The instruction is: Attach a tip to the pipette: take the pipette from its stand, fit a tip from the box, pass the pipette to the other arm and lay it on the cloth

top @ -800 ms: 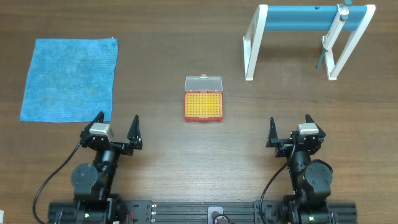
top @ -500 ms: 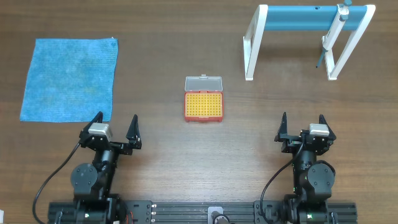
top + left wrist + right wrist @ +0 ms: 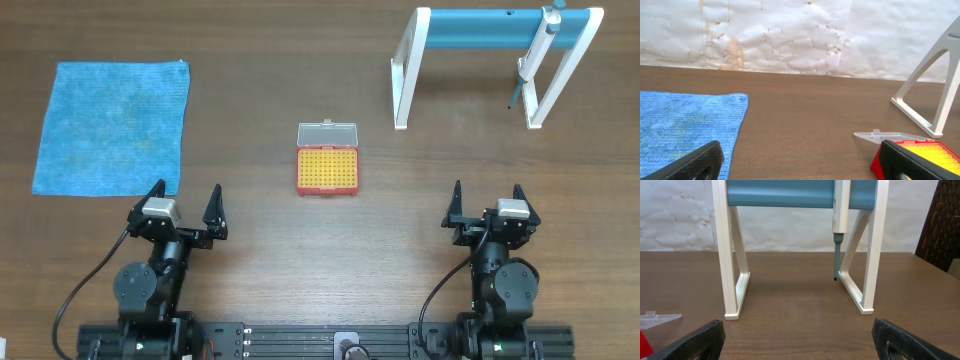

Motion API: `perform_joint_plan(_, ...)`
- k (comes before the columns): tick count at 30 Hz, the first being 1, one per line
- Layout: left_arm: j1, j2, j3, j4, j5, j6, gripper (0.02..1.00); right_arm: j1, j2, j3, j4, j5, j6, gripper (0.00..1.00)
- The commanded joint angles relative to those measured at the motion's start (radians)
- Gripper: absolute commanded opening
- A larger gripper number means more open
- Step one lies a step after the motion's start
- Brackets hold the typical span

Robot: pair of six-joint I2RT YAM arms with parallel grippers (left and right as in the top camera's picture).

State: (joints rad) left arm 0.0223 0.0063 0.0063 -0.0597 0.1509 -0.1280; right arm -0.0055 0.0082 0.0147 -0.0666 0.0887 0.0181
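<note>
Top view: the pipette is being carried by the stand at the worktop's far right corner, so every step is being judged undone. The left gripper and right gripper are being shown wide open and empty, near the front edge.

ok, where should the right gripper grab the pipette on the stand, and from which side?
Probably best to grip the pipette by its white body, just under the blue bar of the stand, coming straight in from the arms' side with the open right gripper. It hangs upright there with clear space in front. The dark nozzle below looks too thin to hold.
</note>
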Motion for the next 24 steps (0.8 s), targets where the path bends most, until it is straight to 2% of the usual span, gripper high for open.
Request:
perform_joint_plan(1,0.004,-0.003,-0.001,-0.005,0.019,0.016,0.998,-0.003,-0.007,-0.01,0.005,0.016,0.011,0.963)
perform_joint_plan(18,0.004,-0.003,-0.001,-0.005,0.019,0.016,0.998,-0.008,0.009,-0.01,0.018,0.016,0.011,0.963)
perform_joint_plan(20,0.004,-0.003,-0.001,-0.005,0.019,0.016,1.0,-0.02,0.136,0.037,0.027,0.006,0.011,0.963)
perform_joint_plan(24,0.004,-0.003,-0.001,-0.005,0.019,0.016,0.998,-0.021,0.572,0.296,0.049,0.076,-0.018,0.965)
